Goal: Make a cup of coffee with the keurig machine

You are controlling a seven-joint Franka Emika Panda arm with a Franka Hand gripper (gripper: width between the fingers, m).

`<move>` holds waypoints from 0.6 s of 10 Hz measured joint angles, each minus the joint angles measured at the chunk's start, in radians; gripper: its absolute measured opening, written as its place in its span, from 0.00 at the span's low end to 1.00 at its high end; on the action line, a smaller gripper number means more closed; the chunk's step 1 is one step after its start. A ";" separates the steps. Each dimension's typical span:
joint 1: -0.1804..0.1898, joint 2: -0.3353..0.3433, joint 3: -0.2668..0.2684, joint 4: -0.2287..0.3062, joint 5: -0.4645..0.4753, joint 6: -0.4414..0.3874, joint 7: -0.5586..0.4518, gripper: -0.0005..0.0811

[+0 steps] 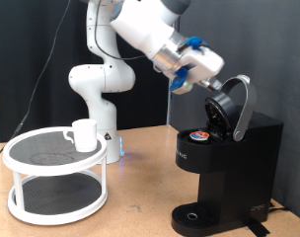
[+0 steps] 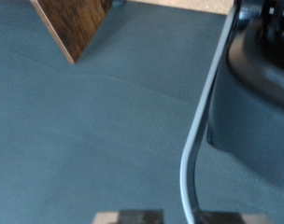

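The keurig machine stands black and boxy at the exterior view's right, with its hinged lid raised. A small pod with a colourful lid sits in the open chamber. My gripper is at the top front edge of the raised lid, touching or very close to it. In the wrist view the black lid and its silver handle bar fill one side, and my fingertips show at the bottom edge. The cup, a white mug, stands on a rack at the exterior view's left, far from the gripper.
The mug stands on the top tier of a white round two-tier rack with a dark mesh surface. The machine's round drip tray is at its base. The robot base stands behind the rack. A wooden table corner shows in the wrist view.
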 joint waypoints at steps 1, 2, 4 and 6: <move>0.007 -0.001 0.018 0.016 -0.003 0.000 0.016 0.01; 0.014 -0.001 0.036 0.032 -0.009 0.001 0.040 0.01; 0.027 -0.002 0.072 0.062 -0.023 0.007 0.092 0.01; 0.041 -0.003 0.112 0.092 -0.046 0.019 0.159 0.01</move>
